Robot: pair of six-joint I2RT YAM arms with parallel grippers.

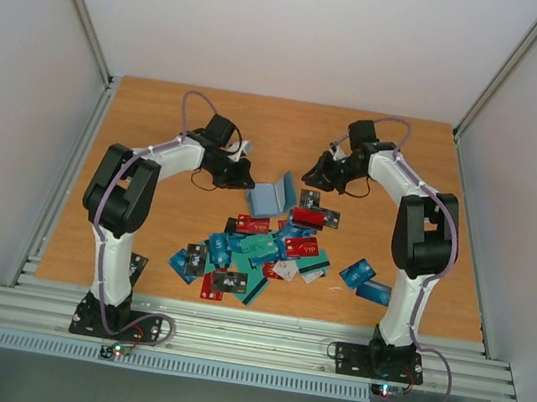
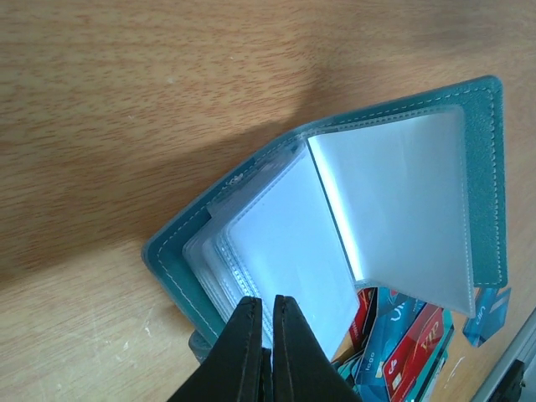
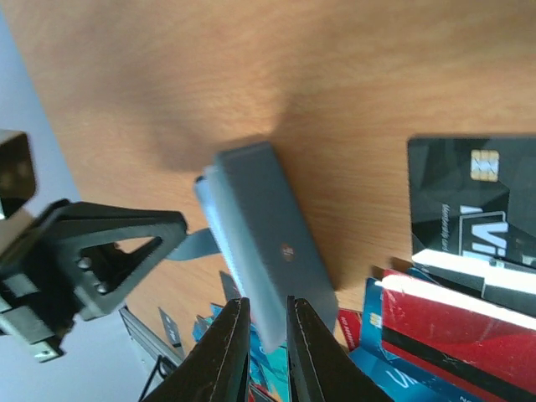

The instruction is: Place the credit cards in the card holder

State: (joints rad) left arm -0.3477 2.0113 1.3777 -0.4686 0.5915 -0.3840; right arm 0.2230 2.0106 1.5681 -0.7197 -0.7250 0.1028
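Observation:
The card holder (image 1: 274,199) stands open in a V behind the pile of credit cards (image 1: 261,251). In the left wrist view its teal cover (image 2: 490,167) frames empty clear sleeves (image 2: 394,201). My left gripper (image 2: 265,311) is shut at the holder's far left corner. In the right wrist view a thin teal strap (image 3: 193,243) runs from the holder to my left gripper (image 3: 172,230). My right gripper (image 3: 268,306) is slightly open by the lower corner of the holder's outer cover (image 3: 268,226). Red, blue and black cards (image 3: 452,335) lie flat beside it.
Two teal cards (image 1: 363,276) lie apart near the right arm's base. One dark card (image 1: 138,264) sits by the left arm's base. A metal rail (image 1: 248,338) borders the table's near edge, and white walls close in both sides.

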